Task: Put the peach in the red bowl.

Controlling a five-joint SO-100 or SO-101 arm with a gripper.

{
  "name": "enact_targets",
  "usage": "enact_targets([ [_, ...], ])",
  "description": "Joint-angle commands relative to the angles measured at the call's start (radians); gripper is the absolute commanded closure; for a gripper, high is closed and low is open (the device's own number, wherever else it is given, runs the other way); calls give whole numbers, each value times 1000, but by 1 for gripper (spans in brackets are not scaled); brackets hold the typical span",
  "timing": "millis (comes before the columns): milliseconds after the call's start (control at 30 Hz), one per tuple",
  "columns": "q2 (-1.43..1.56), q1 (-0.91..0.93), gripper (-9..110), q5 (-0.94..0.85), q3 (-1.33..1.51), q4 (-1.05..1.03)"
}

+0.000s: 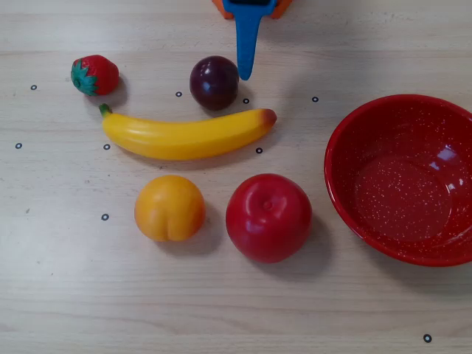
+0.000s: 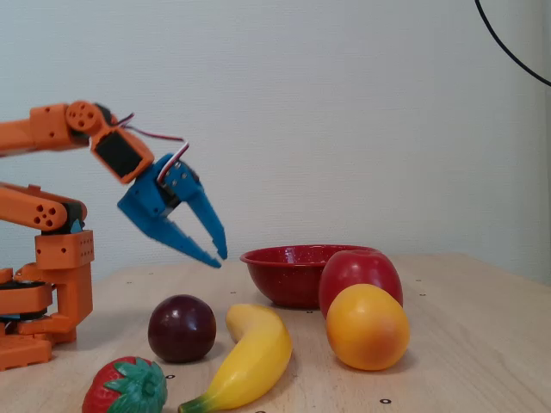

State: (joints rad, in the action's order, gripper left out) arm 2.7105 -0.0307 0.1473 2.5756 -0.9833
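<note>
— Where's the peach (image 1: 169,208)?
— On the bench (image 1: 59,295), left of the apple (image 1: 268,217) in my overhead view, apart from the red bowl (image 1: 346,199).
— End effector (image 2: 215,256)?
— Slightly open, empty, above the plum (image 2: 182,328).

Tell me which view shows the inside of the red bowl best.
The overhead view: it looks straight down into the red bowl, showing its speckled, empty inside, though the frame's right edge cuts the rim. The fixed view shows only the bowl's outer wall and rim from the side, partly behind the apple.
</note>
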Motion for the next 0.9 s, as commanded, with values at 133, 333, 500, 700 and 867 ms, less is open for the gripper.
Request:
enact_targets([
  [133,-213,-69,98,0,-290,-54],
  [333,-405,-112,96,21,-463,-83],
  [500,-548,-144,90,12,-600,-104],
  [700,-764,-176,85,-18,-811,-190],
  [867,-900,-201,87,-28,-927,-183],
])
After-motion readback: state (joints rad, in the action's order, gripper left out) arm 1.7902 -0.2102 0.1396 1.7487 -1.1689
